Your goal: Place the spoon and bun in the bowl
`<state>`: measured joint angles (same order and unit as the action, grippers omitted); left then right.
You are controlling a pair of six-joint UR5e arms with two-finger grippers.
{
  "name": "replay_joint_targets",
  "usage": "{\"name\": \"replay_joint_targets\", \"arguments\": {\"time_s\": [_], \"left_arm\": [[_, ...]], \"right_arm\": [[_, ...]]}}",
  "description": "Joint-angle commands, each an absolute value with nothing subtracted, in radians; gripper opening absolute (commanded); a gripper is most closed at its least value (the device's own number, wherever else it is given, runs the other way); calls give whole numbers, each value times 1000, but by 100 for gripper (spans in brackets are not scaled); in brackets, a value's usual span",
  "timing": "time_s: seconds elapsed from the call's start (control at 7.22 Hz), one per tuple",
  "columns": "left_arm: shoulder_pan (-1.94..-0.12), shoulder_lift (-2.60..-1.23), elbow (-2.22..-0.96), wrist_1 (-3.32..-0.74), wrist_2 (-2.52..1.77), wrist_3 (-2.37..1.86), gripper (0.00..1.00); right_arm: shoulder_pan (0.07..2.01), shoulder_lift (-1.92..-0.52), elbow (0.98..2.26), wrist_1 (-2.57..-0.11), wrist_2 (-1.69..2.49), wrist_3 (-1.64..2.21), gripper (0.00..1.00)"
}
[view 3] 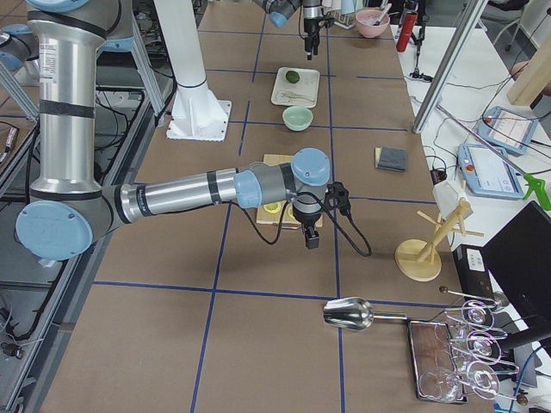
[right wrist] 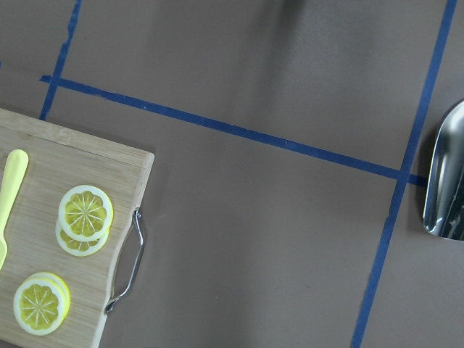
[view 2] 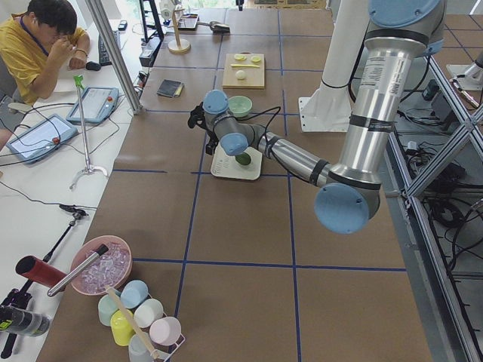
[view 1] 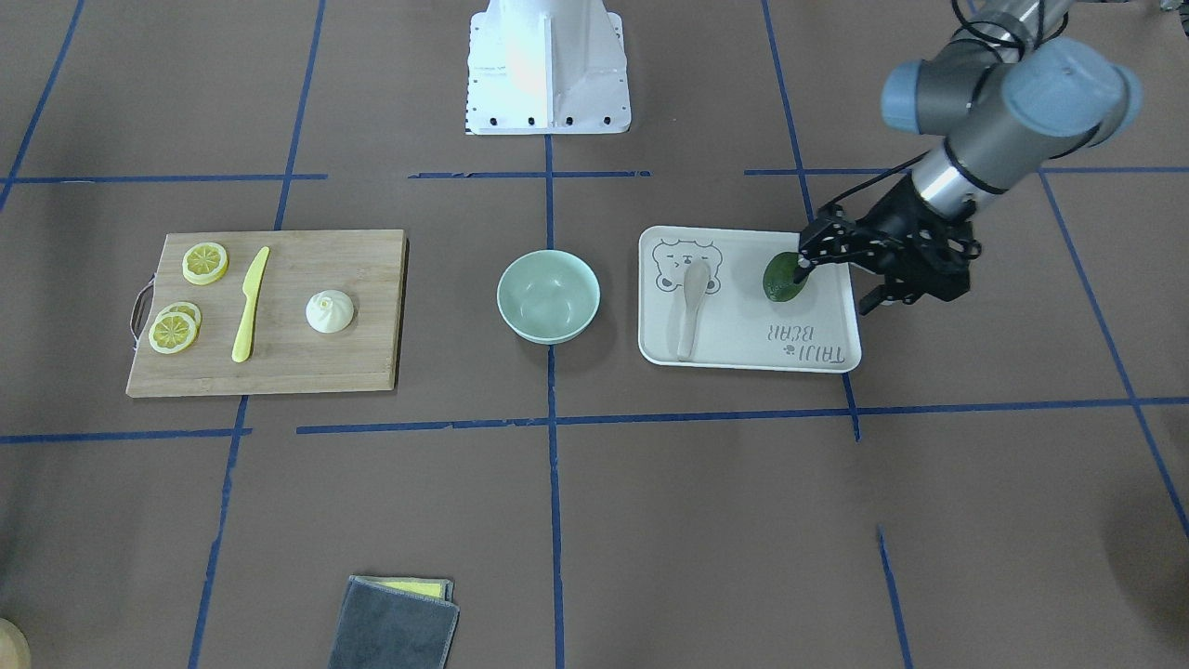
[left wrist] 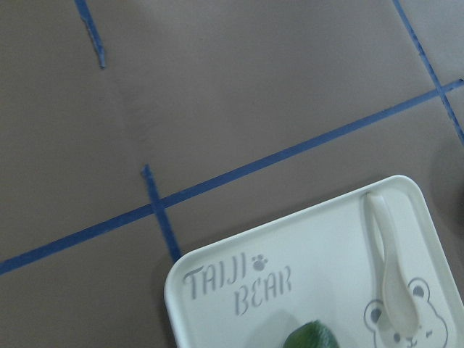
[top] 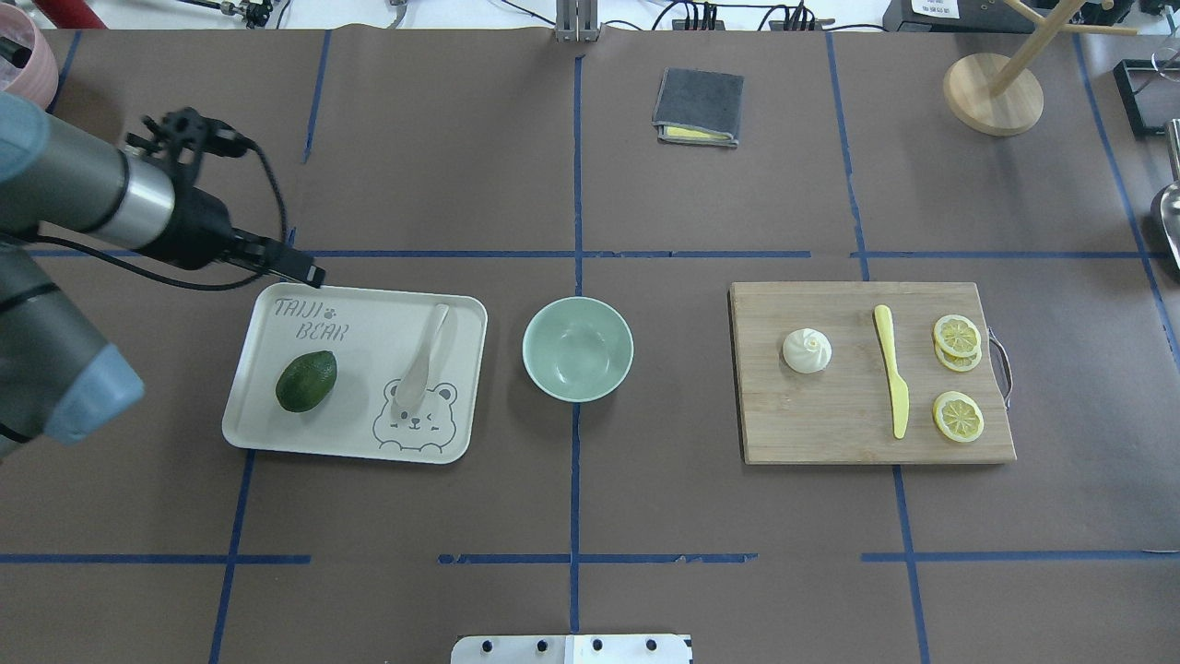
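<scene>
The left gripper [top: 306, 271] hangs by the lettered corner of the tray [top: 359, 318]. The spoon [top: 419, 364] lies on that tray, apart from the jaws, on their bowl [top: 578, 349] side. Whether these jaws are apart cannot be told. The right gripper [view 3: 309, 237] shows best in the right-side view, at the cutting board's [top: 830, 415] handle end, its jaws unreadable. The overhead view shows the bun [top: 807, 350] on that board, beyond the knife [top: 892, 373] from those jaws.

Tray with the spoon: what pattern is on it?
Cream tray with a grey bear face and "TAIJI BEAR" lettering; clearest in the overhead exterior view.
</scene>
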<state>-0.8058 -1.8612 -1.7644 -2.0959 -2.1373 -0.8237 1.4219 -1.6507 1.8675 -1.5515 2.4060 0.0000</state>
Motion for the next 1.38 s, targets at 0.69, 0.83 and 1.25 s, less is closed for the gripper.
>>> {"name": "replay_joint_targets", "arguments": {"time_s": [0.69,0.83,1.25], "left_arm": [[-600,-2066,-1572,-1970,-1871,-870,77],[-598,-2069,-1565,-1970,-1871,-870,68],[-589,-2077,-1554,-1970,-1871,-870,34]], "right_arm": [[1387,-1654,1873,-1554,2413,2,100],[1387,-1654,1873,-1552,2416,2,100],[1387,-1654,1873,-1552,2416,2,100]]}}
